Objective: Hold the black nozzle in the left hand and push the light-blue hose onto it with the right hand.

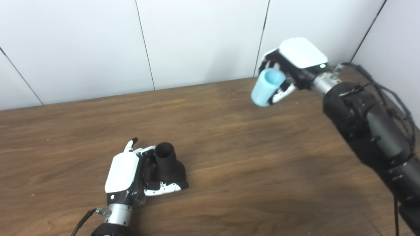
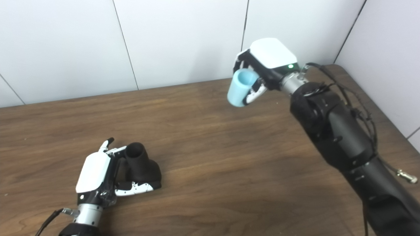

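The black nozzle (image 1: 169, 164) stands on the wooden table (image 1: 229, 147) near the front left, its round opening facing up. My left hand (image 1: 126, 173) wraps around its base from the left, fingers curled about it and thumb along its front. At the back right, my right hand (image 1: 292, 68) hovers above the table, shut on the short light-blue hose (image 1: 267, 87), which is tilted with one open end facing up toward the camera. The two parts are far apart.
White wall panels (image 1: 197, 39) close off the table's far edge and right side. Black cables (image 1: 393, 98) run along my right forearm near the right wall. Bare wood lies between the two hands.
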